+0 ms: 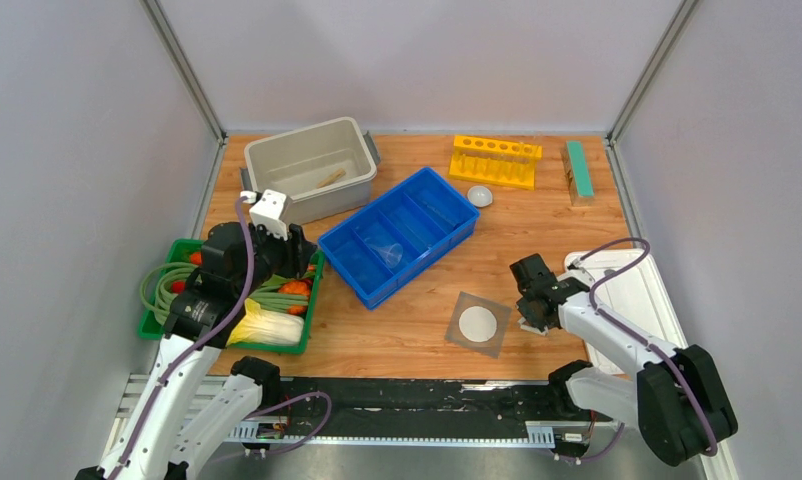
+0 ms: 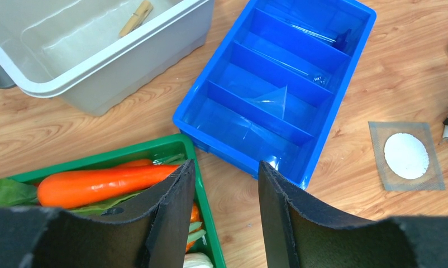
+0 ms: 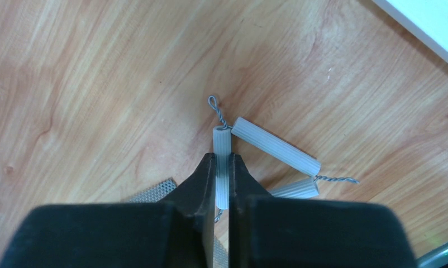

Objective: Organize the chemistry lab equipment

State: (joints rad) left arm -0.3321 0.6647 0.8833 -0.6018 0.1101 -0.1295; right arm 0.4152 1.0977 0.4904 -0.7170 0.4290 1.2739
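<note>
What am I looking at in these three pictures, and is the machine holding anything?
Two robot arms sit at the near edge of a wooden table. The wide picture looks down from above; the other two come from a camera on each wrist, so the black shapes are that arm's own fingers. On the table lie a blue divided tray, a grey tub, a green basket of vegetables, a yellow rack and a grey mesh square with a white disc. The left gripper is open, holding nothing. The right gripper is shut on one tube of a white triangle.
</note>
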